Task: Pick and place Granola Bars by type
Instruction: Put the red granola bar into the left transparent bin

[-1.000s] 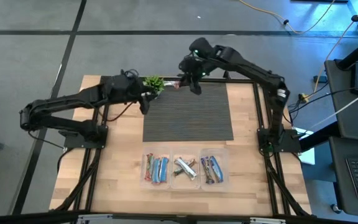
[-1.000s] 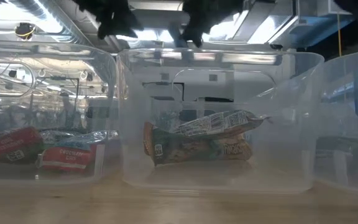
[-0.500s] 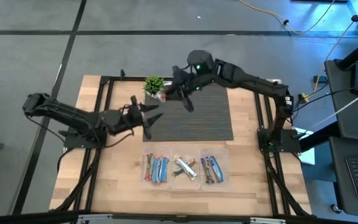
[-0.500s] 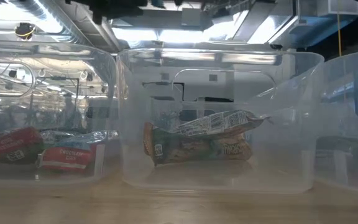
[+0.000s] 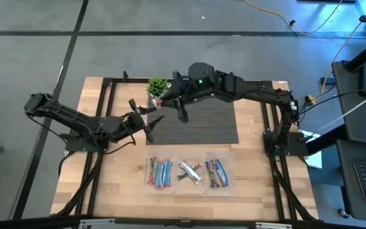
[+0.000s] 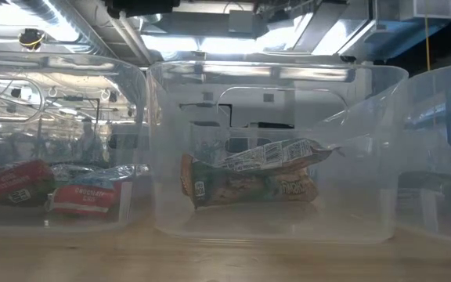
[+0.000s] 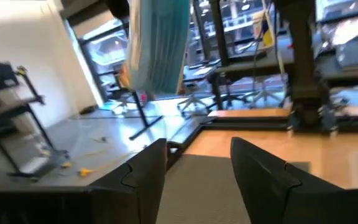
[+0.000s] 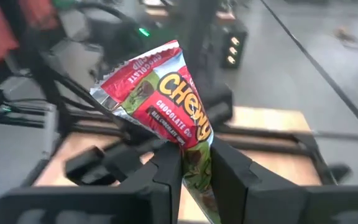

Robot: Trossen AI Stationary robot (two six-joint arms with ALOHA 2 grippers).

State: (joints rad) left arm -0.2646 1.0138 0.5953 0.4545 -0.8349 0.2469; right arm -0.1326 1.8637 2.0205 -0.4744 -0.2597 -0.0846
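Note:
My right gripper hovers by the mat's far left corner, beside the small green plant, shut on a red-wrapped granola bar, which shows red in the high view as the bar. My left gripper stands open over the mat's left edge; in its wrist view the left gripper holds nothing. Other bars lie sorted in three clear bins at the table's near side: red and blue bars, silver-white bars, and blue and brown bars. My right gripper pinches the red bar between its two fingers at one end of the wrapper. The fingers point toward the table's left. The rest of the bar sticks out past the fingertips, lifted clear of the table.
A dark ribbed mat covers the table's middle. The plant stands at the mat's far left corner, close to both grippers. In the low view the middle bin and the left bin stand along the near edge. A black frame rims the wooden table.
My left gripper has pulled back from the plant toward the table's near edge and now stays over the mat's left edge. My right gripper has carried the red bar from the mat's far edge toward the table's left and slightly nearer, ending beside the plant.

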